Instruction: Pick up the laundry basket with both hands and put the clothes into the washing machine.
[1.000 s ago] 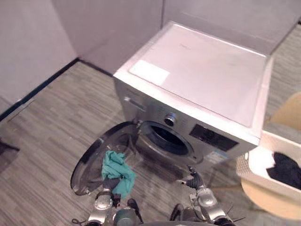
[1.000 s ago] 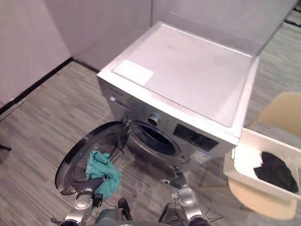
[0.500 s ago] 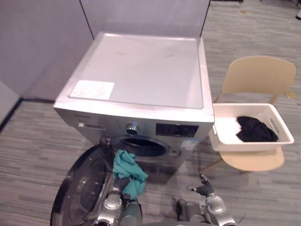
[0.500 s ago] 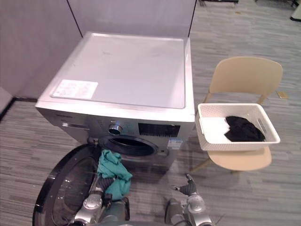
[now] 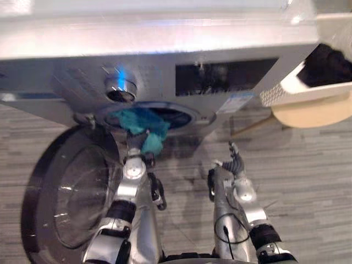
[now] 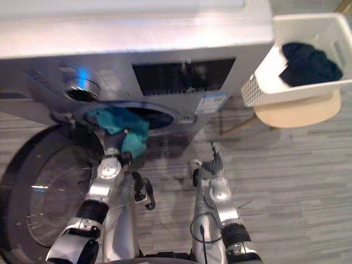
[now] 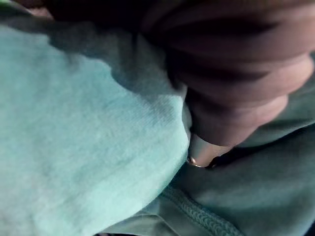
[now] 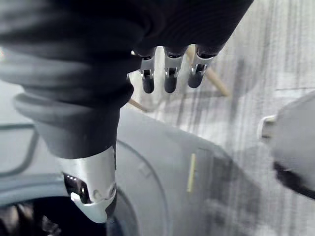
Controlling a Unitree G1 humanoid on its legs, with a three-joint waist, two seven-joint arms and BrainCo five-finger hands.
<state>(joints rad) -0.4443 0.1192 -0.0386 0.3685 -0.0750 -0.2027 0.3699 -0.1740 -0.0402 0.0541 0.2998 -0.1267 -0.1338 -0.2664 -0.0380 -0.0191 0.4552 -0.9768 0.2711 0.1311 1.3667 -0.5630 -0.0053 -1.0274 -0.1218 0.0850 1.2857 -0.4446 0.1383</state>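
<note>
My left hand is shut on a teal cloth and holds it at the mouth of the washing machine's drum. In the left wrist view the teal cloth is bunched around a finger. The cloth hangs partly over the drum's lower rim. My right hand hovers open and empty over the floor, right of the drum. Its straight fingers and thumb show in the right wrist view. The white laundry basket stands on a chair at the right with a black garment in it.
The silver washing machine spans the top of the view. Its round door lies swung open at the lower left, close to my left arm. The beige chair seat under the basket is at the right. Grey wood-look floor lies between.
The camera has tilted down and come closer to the machine. My left hand has carried the teal cloth from beside the door to the drum's mouth. The right hand stays open.
</note>
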